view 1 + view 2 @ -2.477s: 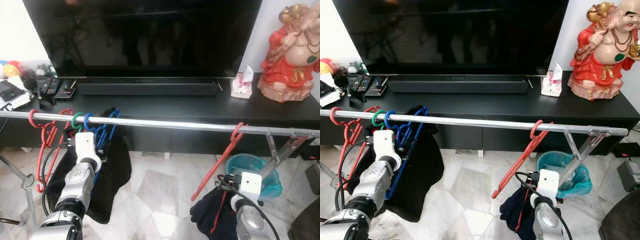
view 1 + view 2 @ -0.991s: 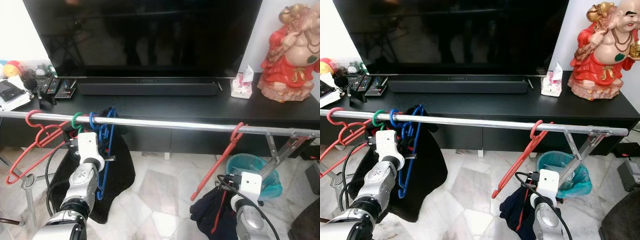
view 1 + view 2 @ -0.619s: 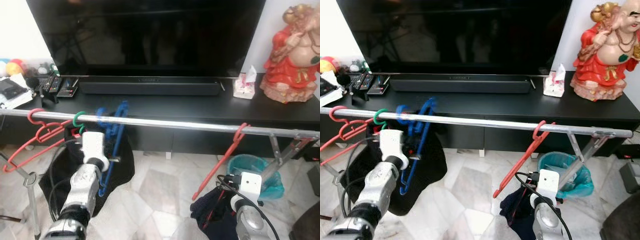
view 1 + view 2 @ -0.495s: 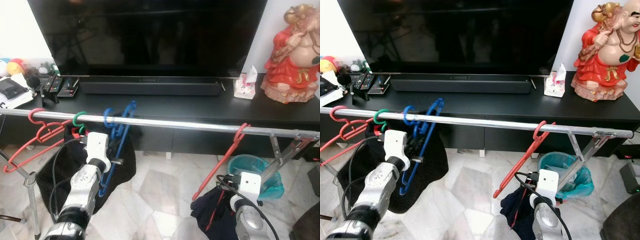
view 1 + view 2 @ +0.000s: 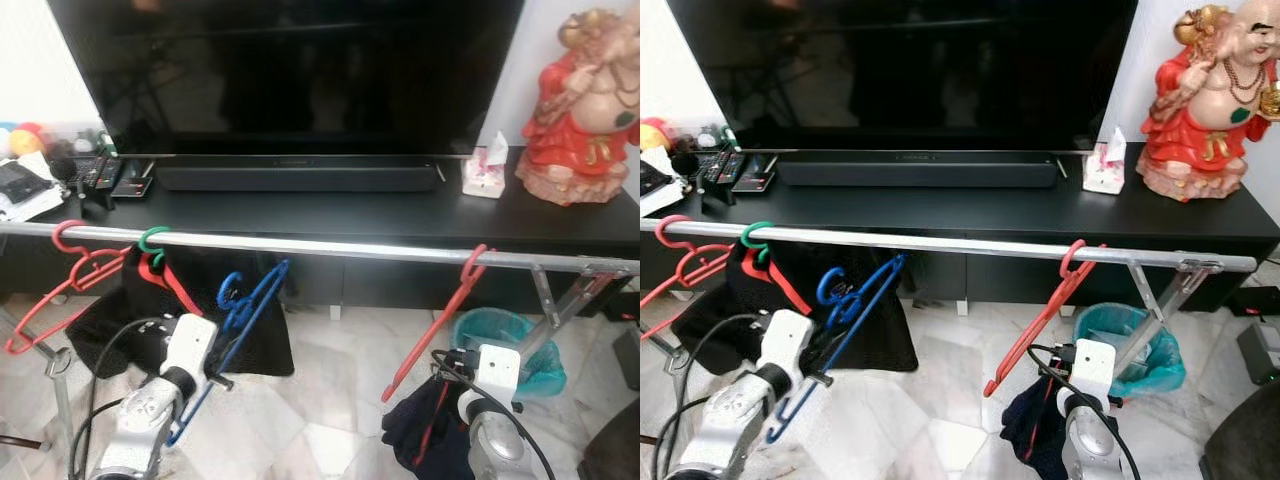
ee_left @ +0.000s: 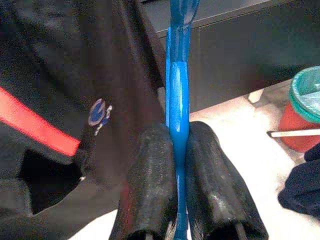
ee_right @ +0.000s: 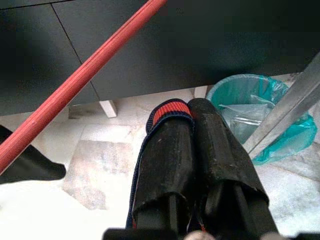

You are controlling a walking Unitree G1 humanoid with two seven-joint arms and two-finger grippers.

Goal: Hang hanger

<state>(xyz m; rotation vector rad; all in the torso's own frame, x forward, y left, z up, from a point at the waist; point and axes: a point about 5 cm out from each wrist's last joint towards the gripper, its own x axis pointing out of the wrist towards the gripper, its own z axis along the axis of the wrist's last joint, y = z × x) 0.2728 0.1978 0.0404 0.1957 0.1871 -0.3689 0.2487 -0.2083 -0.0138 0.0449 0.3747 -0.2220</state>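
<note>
Behind, black TV surface [image 5: 350, 215]; rail [image 5: 330, 247] across front. At 7 o'clock, left gripper [image 5: 205, 368] holding blue hanger [image 5: 245, 303] below rail, off it unlike half a second back.

Left wrist: jaws pinched on hanger's thin, stiff, light, slick arm; best gripped there.

Right wrist: right gripper [image 7: 192, 120] clamped on cloth [image 7: 167, 112].
</note>
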